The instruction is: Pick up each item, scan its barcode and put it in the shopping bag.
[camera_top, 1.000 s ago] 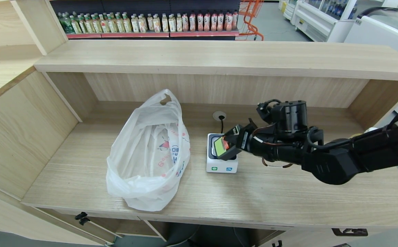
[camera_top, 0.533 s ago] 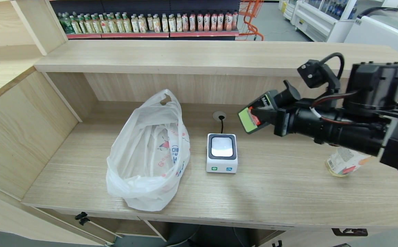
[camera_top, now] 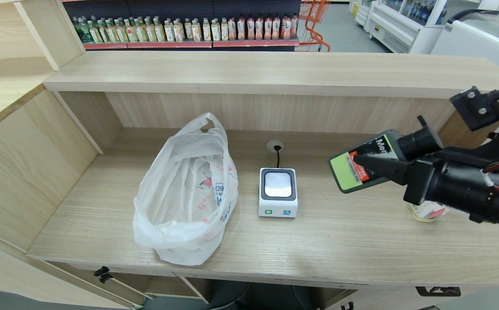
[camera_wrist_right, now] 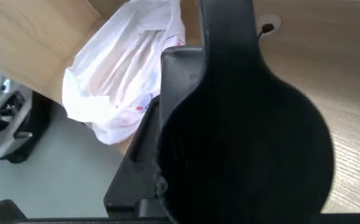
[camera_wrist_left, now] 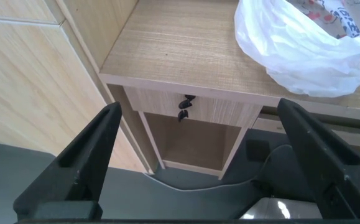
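Note:
My right gripper (camera_top: 372, 165) is shut on a pump bottle (camera_top: 352, 170) with a green face and red and black labels. It holds the bottle in the air to the right of the white barcode scanner (camera_top: 277, 191) and well above the counter. A white plastic shopping bag (camera_top: 187, 189) stands open left of the scanner, and its folds also show in the right wrist view (camera_wrist_right: 127, 68). My left gripper (camera_wrist_left: 198, 162) hangs open higher than the counter's front edge with nothing between its fingers. The bag's bulging bottom (camera_wrist_left: 304, 43) lies on the counter.
A bottle (camera_top: 426, 211) stands on the counter (camera_top: 318, 241) at the right, partly behind my right arm. A cable hole (camera_top: 275, 145) sits behind the scanner. A raised shelf and side walls enclose the counter. A drawer handle (camera_wrist_left: 184, 107) is under the front edge.
My right arm lifted the bottle off the scanner, rising up and to the right, then drifted farther right and a little lower. The bag and scanner stayed put.

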